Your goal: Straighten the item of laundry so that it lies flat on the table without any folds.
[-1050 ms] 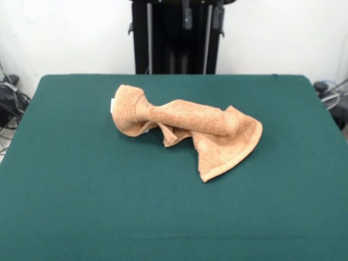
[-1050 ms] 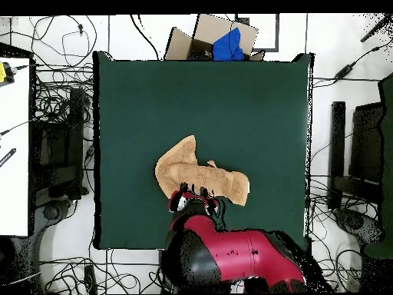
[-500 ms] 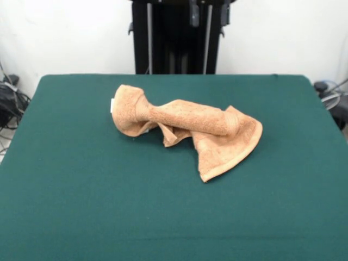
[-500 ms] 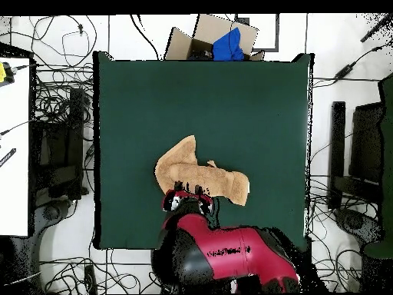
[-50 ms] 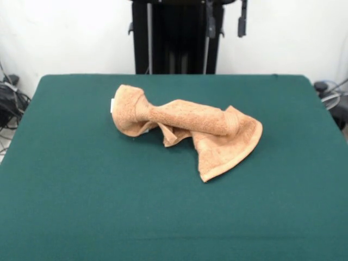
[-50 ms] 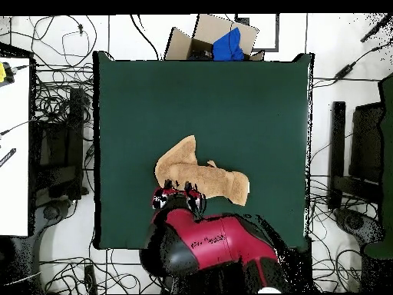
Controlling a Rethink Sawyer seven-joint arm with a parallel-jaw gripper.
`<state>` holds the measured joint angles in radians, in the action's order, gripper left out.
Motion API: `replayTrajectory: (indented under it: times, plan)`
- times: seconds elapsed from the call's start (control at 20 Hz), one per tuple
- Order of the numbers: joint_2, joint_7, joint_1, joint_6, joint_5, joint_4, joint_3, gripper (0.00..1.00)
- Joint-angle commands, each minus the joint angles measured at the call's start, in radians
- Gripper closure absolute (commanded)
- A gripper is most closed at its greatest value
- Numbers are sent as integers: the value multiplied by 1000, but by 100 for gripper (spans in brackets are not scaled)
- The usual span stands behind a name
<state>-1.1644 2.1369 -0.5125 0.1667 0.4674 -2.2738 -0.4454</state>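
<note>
Orange terry towel [image 5: 187,130] lay bunched mid-tabletop [image 5: 81,206], a twisted roll running left to right, its flat hemmed corner spilling toward the near right. Jaws [image 5: 225,19] hung high beyond its far edge, nearer the right end (spread apart and empty, as far as the tips showed).

- Light-orange towel [image 5: 187,130] is lying crumpled near the middle of the green table [image 5: 81,206], toward the far half.
- Its upper part is sitting rolled into a twisted tube running left to right; the left end is bunching into a rounded lump.
- A small white tag [image 5: 112,105] is showing at that left end.
- One hemmed corner is spreading flat toward the near right.
- Gripper [image 5: 225,22] is hanging at the top edge, fingers [image 5: 241,24] spread, well above the cloth.
</note>
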Motion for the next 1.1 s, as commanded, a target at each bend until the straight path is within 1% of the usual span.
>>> replayTrajectory:
  times: [0.05, 0.35, 0.45, 0.8, 0.9, 1.1]
  plan:
    - [134, 74, 50, -35, 106, 76, 137, 0]
    - [144, 49, 43, 0, 125, 99, 155, 0]
    - [162, 39, 29, -7, 128, 104, 146, 0]
    - [203, 48, 42, -47, 150, 124, 171, 0]
    - [229, 49, 48, -75, 161, 139, 186, 0]
    - [315, 47, 48, -146, 185, 186, 204, 0]
